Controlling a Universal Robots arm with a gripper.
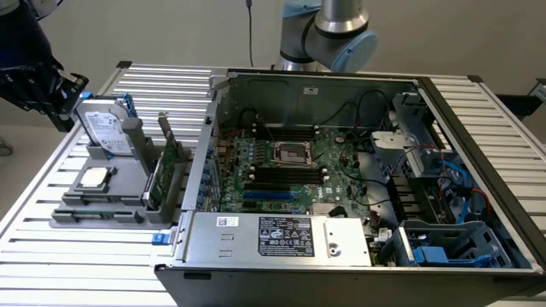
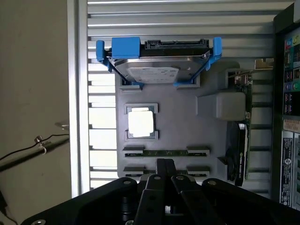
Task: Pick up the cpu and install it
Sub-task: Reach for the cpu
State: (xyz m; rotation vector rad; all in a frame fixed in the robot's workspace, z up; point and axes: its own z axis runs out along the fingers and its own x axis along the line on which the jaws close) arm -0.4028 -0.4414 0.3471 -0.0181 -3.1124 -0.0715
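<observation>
Silver cpu [image 2: 140, 123] sits in its slot on the grey tray [image 2: 178, 140], not yet picked. My gripper [image 2: 165, 165] hovers near the tray, fingers together, empty. Socket [image 1: 288, 153], well apart from the tray, looks bare: 0 steps done.

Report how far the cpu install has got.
Done: nothing visible yet. In hand: nothing. The gripper is shut and empty, hovering above the grey holder near the cpu, which lies flat in its slot. Left: the cpu is not lifted, and the socket on the motherboard looks unfilled.
</observation>
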